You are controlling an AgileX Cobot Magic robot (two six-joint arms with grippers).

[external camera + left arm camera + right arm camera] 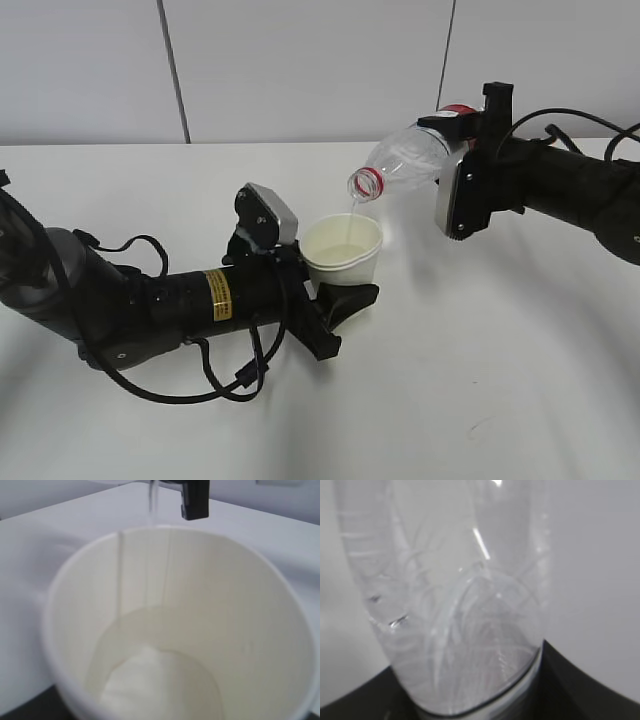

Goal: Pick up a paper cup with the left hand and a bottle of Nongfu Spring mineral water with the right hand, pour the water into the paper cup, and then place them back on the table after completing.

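The table (480, 400) is a broad white surface under both arms. The left hand (322, 300) reaches in from the left of the exterior view, its black arm lying low over the tabletop, with a yellow label on its body and loose black cables looping beneath it. The right hand (462, 150) comes in from the right at a greater height, its grey-topped camera module facing the middle. The right hand's jaws are clamped on the bottle (410, 160), which lies tipped nearly level with its red-ringed neck pointing left and slightly down, above the cup's far rim; in the right wrist view the clear bottle (455, 605) fills the frame directly in front of the gripper. The left hand's jaws are closed around the lower wall of the paper cup (342, 250), which stands upright just beyond the gripper, held off the table. A thin stream of the water (152, 497) falls from the bottle mouth into the paper cup (260, 610), where a shallow pool covers the bottom in the left wrist view.
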